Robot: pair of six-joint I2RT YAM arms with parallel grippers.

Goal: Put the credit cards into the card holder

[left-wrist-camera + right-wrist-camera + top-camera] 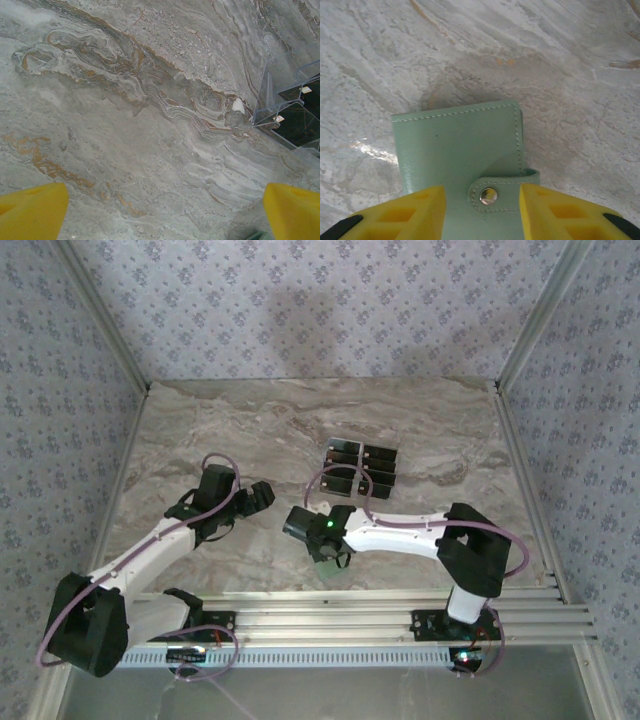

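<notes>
The card holder (pixel 455 150), a pale-green folded wallet, lies flat and closed on the marble table, its strap fastened by a metal snap (pixel 488 195). My right gripper (pixel 482 212) hovers just over it, open, one yellow finger (pixel 410 215) on each side of the snap strap. The credit cards (pixel 360 465) are small black cards lying in rows in a clear tray (pixel 264 100) at the table's middle back, and some of them (pixel 300 120) show at the right edge of the left wrist view. My left gripper (pixel 164 212) is wide open over bare marble, left of the tray.
The marble table (pixel 220 430) is walled in by patterned panels and metal posts. An aluminium rail (pixel 380 615) runs along the near edge by the arm bases. Both grippers (pixel 262 497) sit close together near the table's middle front.
</notes>
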